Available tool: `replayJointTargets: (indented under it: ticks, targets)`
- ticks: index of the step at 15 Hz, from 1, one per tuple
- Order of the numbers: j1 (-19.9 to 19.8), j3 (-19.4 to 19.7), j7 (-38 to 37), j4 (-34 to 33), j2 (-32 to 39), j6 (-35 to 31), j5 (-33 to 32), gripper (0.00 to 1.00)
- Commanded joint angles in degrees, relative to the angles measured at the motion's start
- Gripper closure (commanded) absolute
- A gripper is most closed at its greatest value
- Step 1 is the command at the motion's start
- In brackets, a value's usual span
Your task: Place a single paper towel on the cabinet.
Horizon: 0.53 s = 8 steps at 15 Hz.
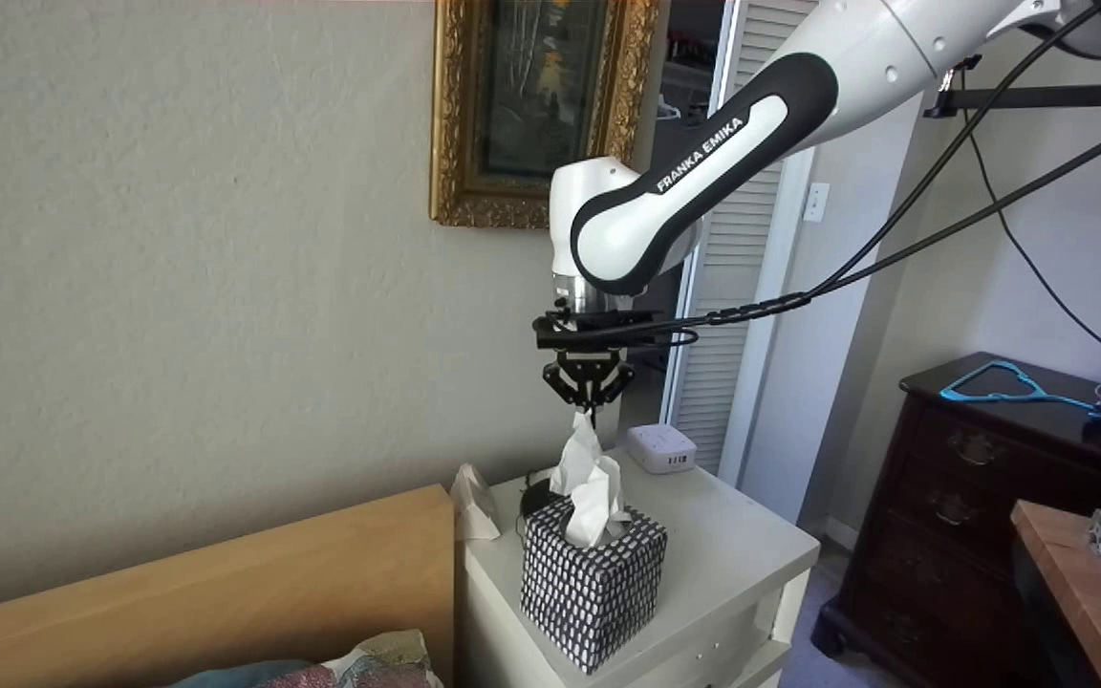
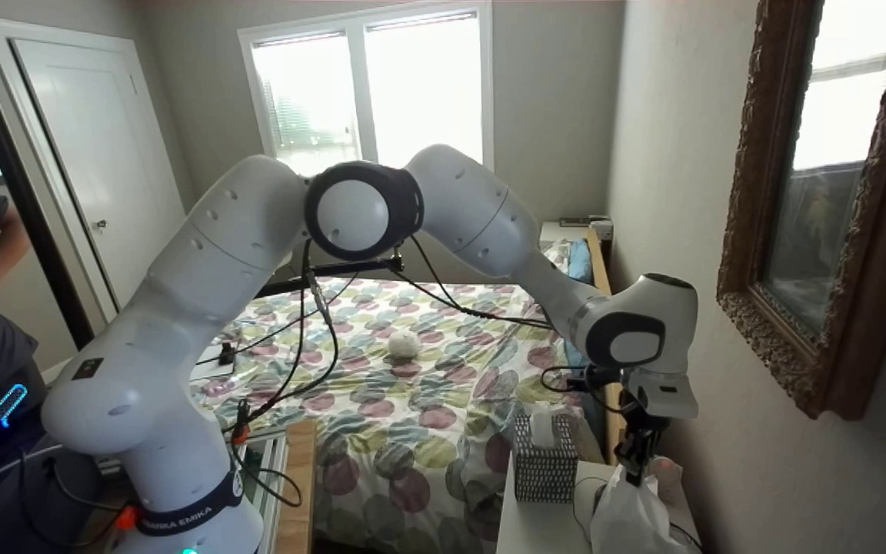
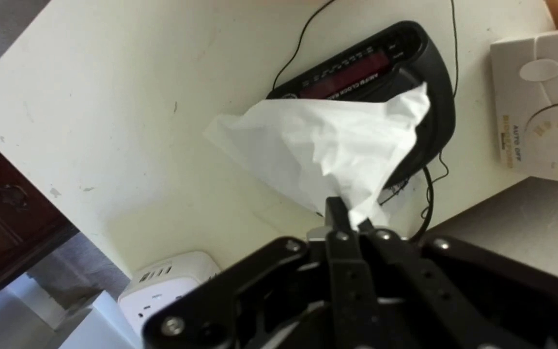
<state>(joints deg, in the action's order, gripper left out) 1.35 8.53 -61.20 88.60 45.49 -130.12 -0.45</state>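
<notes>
The paper towel is a crumpled white sheet. It hangs from my gripper in the wrist view (image 3: 327, 150) and in both exterior views (image 1: 573, 459) (image 2: 631, 519). My gripper points down and is shut on the towel's upper end, in the wrist view (image 3: 351, 213) and in both exterior views (image 1: 593, 401) (image 2: 634, 473). The white cabinet (image 1: 732, 535) stands below; its flat top fills much of the wrist view (image 3: 114, 126). The towel hangs over the cabinet's rear part, in front of the black clock radio as the wrist camera sees it. I cannot tell whether its lower edge touches anything.
A black-and-white patterned tissue box (image 1: 593, 592), with a tissue sticking out, stands on the cabinet. The clock radio (image 3: 424, 111), a white dial controller (image 3: 526, 121) and a white outlet cube (image 1: 660, 447) are there too. The wall and a wooden headboard (image 1: 321, 564) are close by.
</notes>
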Motion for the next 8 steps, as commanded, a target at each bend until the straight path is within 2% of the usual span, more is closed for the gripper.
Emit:
replayJointTargets:
  ticks: [1,8]
  targets:
    - [-1.18,-1.81,0.27,-1.36,2.85,-0.09,4.87,1.0]
    - [-1.83,-2.8,0.72,-6.66,9.51,-2.34,8.7,1.0]
